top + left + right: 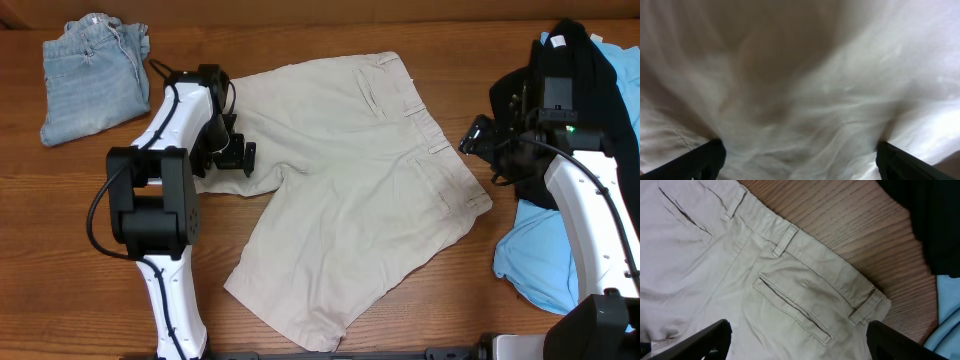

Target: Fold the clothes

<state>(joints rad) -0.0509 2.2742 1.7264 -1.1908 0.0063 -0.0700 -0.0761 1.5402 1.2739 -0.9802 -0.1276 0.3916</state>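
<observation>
Left hand (pixel 238 156) hangs released, fingers (pixel 705 159) spread wide, close over the left leg edge of the shorts (pixel 350 180); its wrist view shows only blurred cloth. Right hand (pixel 478 138) is released too, fingers (pixel 710 339) wide apart above the waistband corner and a back pocket (pixel 792 311). These shorts lie spread flat mid-counter (pixel 60 250), waistband to the right. Folded denim (pixel 95 75) sits far left, well apart. At the right edge the black garment (pixel 590 70) lies over the blue top (pixel 540 262).

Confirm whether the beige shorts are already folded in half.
No, the beige shorts lie spread out flat, with both legs splayed apart.
</observation>
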